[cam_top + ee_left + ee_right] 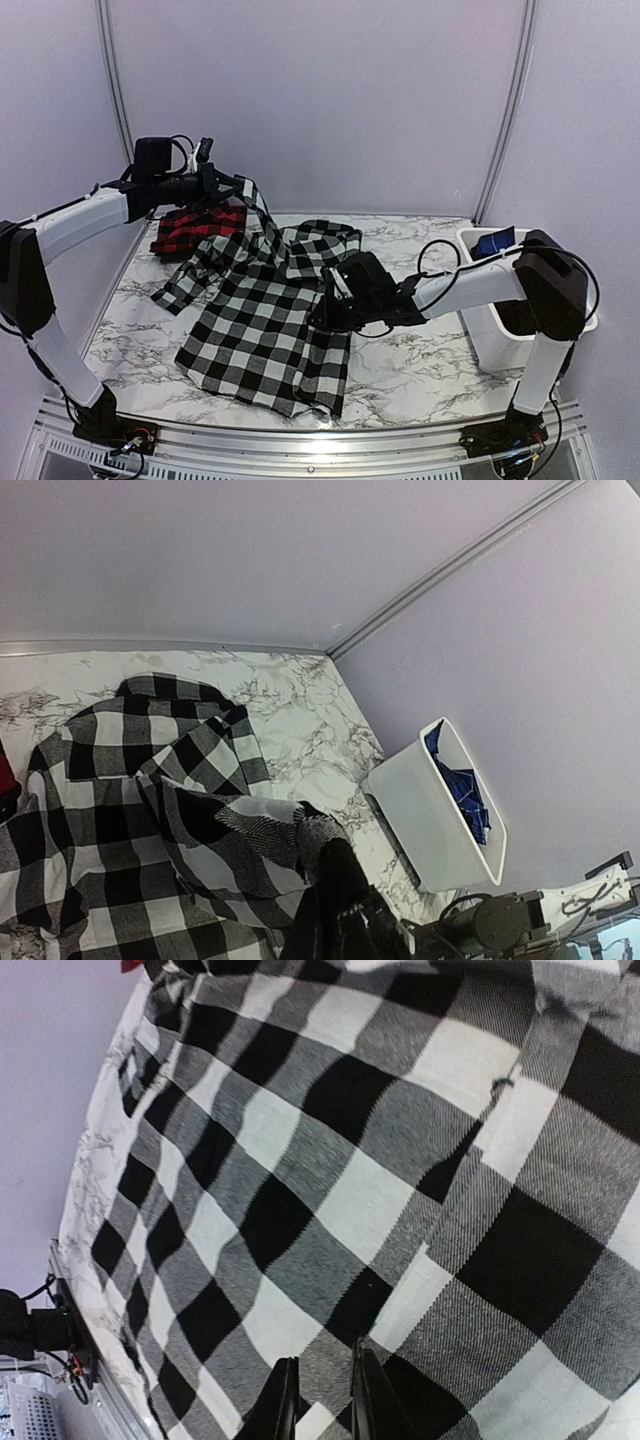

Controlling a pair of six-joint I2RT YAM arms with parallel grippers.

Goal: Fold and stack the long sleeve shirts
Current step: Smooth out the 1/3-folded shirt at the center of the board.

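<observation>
Right gripper (320,1405), nearly closed, pinches the black-and-white shirt (265,320). Left gripper (230,187), clamped shut, holds its ten-o'clock end raised above the red-and-black shirt (195,228).

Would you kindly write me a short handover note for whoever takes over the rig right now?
Left claw: shut on the black-and-white buffalo-check flannel shirt, holding its far part above the white marble table.
Right claw: low on that shirt's right side, jaws nearly together; grip unclear.
Red-and-black check flannel shirt: folded at far left.
Done: nothing stacked.
Left: folding, then stacking.
</observation>
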